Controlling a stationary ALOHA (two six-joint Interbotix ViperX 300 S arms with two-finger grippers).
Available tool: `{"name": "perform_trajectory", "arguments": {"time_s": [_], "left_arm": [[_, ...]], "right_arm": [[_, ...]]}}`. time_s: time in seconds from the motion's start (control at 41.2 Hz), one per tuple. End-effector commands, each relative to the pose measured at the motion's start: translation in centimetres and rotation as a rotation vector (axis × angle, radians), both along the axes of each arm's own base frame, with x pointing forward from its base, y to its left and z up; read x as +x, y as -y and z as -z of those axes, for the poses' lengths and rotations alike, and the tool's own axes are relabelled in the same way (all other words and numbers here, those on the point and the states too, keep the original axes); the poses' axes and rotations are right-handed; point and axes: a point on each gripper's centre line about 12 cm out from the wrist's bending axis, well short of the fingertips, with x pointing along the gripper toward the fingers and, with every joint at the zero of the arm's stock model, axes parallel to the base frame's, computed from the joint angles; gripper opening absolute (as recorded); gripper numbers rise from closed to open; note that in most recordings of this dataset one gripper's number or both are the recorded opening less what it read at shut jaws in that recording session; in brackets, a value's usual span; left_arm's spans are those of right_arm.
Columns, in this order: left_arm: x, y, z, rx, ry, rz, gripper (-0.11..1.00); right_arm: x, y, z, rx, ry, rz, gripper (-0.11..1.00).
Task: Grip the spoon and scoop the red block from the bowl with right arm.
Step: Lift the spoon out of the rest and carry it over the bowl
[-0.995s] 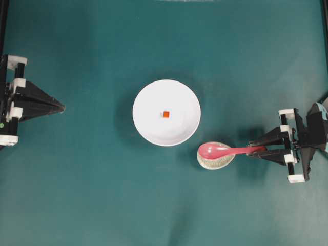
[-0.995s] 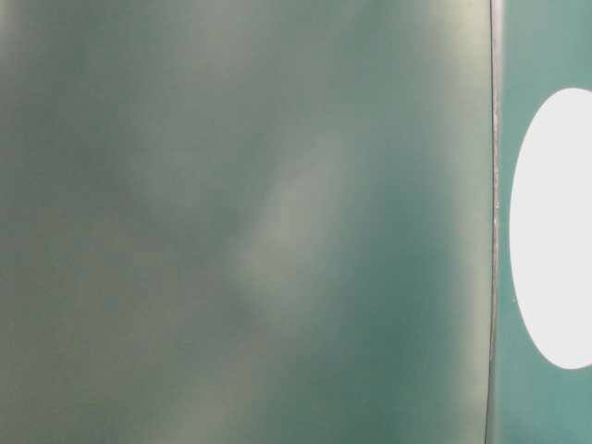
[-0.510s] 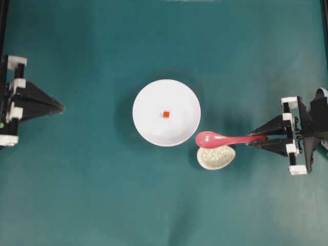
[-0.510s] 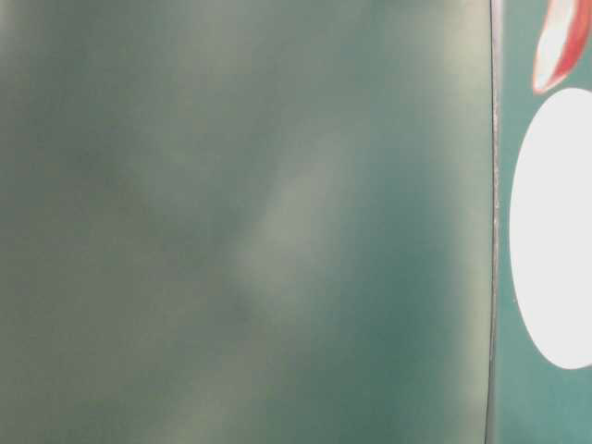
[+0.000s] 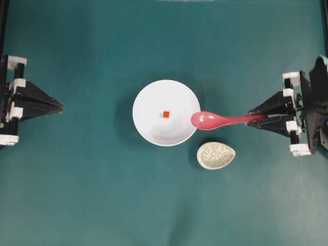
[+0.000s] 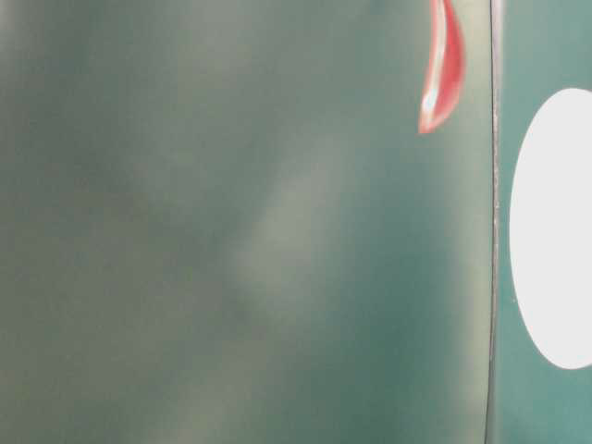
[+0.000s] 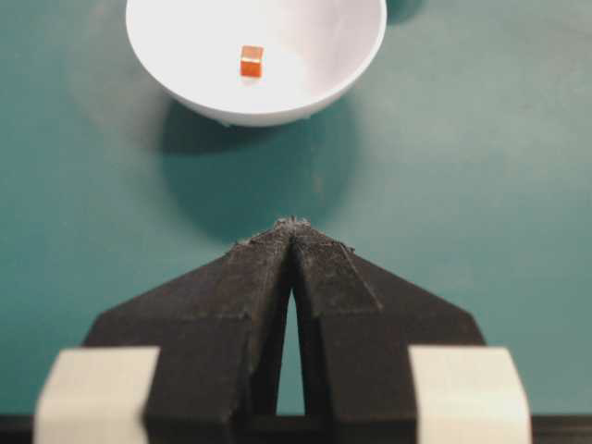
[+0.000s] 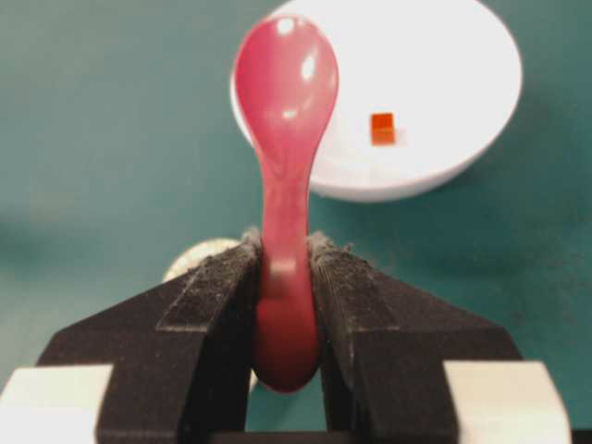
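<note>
My right gripper (image 5: 252,118) (image 8: 284,242) is shut on the handle of the pink-red spoon (image 5: 215,120) (image 8: 285,120). The spoon is lifted, its scoop reaching over the right rim of the white bowl (image 5: 148,128) (image 8: 462,55). A tiny red block (image 5: 165,114) (image 8: 382,128) (image 7: 251,61) lies in the bowl's middle, left of the scoop. Part of the spoon (image 6: 442,69) shows blurred at the top of the table-level view, beside the bowl (image 6: 555,231). My left gripper (image 5: 62,107) (image 7: 292,225) rests shut at the far left, holding nothing, pointing toward the bowl (image 7: 213,92).
A speckled off-white oval spoon rest (image 5: 216,155) (image 8: 199,257) sits on the teal table just below and right of the bowl, under the spoon's handle line.
The right gripper has lifted the spoon off the speckled rest and carried it up the overhead view toward the bowl, so the scoop now overlaps the bowl's right rim. The left arm has not moved.
</note>
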Motion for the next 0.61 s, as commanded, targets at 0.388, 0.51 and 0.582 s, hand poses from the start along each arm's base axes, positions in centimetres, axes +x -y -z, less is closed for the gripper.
{"name": "perform_trajectory", "arguments": {"time_s": [0.388, 0.51, 0.582], "left_arm": [[0.4, -0.1, -1.0, 0.000, 0.028, -0.006, 0.00], [0.4, -0.1, -1.0, 0.002, 0.029, -0.006, 0.00], [0.4, -0.1, -1.0, 0.000, 0.028, -0.005, 0.00]], "right_arm": [[2.1, 2.2, -6.1, 0.039, -0.109, -0.017, 0.24], [2.8, 2.7, -7.2, 0.041, -0.102, -0.008, 0.24], [3.2, 3.1, -7.6, 0.046, -0.106, 0.000, 0.24]]}}
